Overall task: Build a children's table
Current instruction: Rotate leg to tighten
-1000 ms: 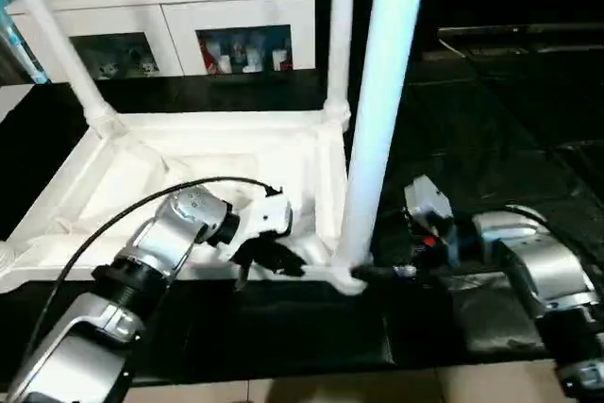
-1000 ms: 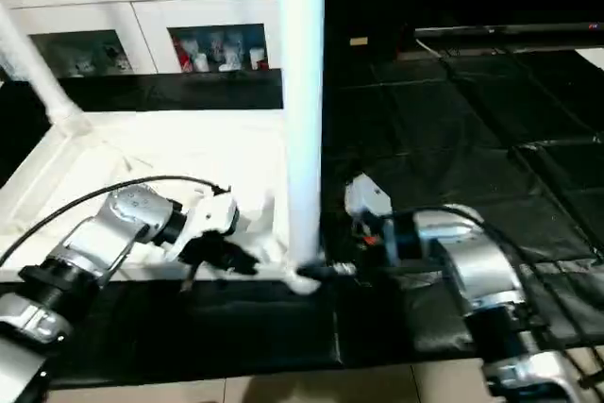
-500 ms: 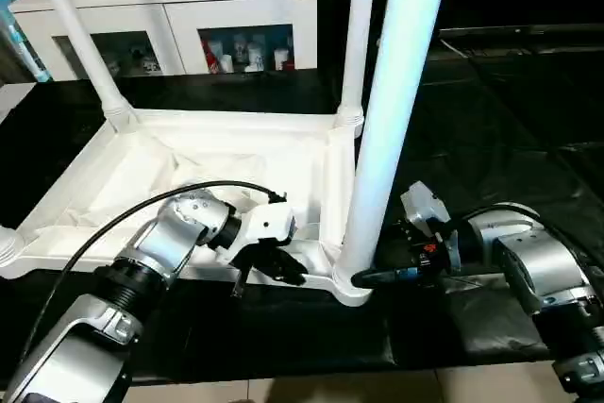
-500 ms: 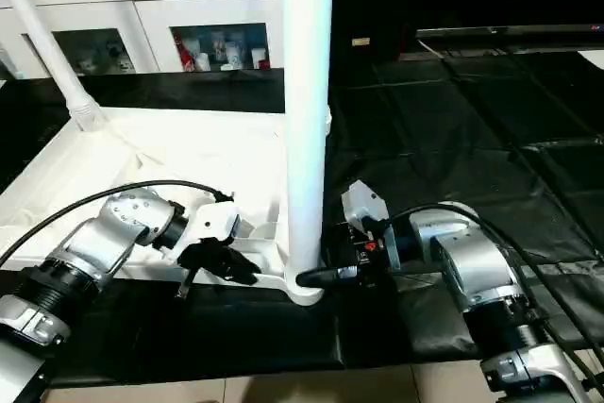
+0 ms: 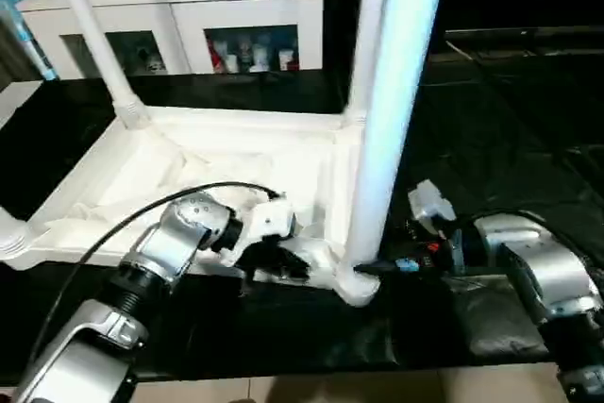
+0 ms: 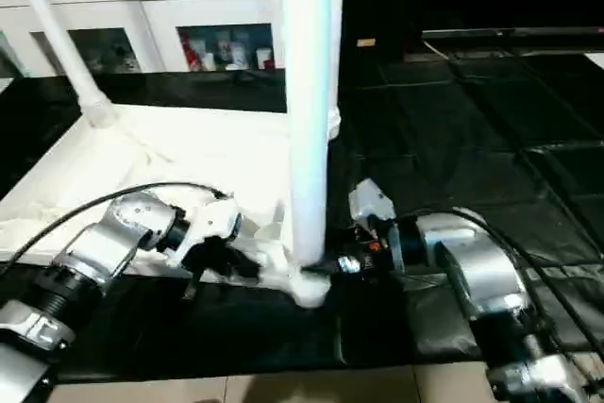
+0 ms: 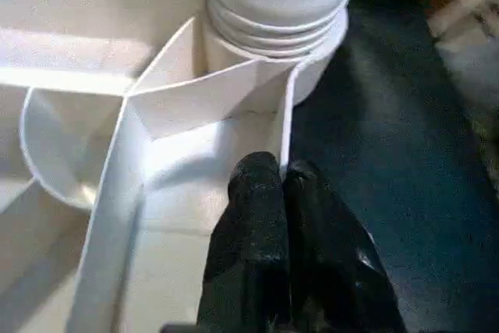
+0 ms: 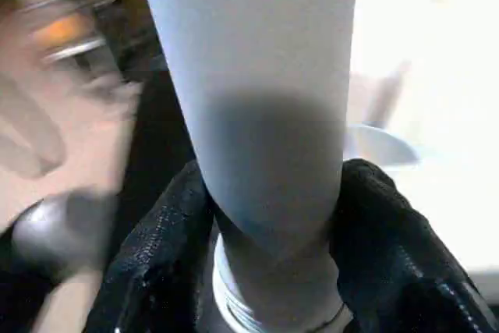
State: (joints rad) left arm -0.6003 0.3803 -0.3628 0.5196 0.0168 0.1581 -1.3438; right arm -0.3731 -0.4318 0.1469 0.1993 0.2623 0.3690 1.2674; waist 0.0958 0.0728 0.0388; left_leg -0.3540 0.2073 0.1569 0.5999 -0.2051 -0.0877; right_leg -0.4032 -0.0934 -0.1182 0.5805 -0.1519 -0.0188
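Observation:
The white table top (image 5: 236,162) lies upside down on a black mat, ribbed side up. A thick white leg (image 5: 392,101) stands in its near right corner socket (image 5: 354,285). My right gripper (image 5: 373,269) is shut around the base of this leg, with black fingers (image 8: 156,271) on both sides of the tube (image 8: 265,115). My left gripper (image 7: 281,173) is shut on the thin rim wall of the top, right beside that socket (image 7: 277,5). Two more legs stand at the far right corner (image 5: 368,35) and the far left corner (image 5: 90,30).
A white cabinet with glass doors (image 5: 189,16) stands behind the table top. The black mat (image 5: 500,139) runs off to the right. A black cable (image 5: 113,233) arcs over my left forearm. A strip of pale floor (image 5: 283,389) shows at the near edge.
The camera has shifted a little. Both grippers keep their holds, the left on the rim and the right on the near leg's base. The leg stands about as upright as a second ago.

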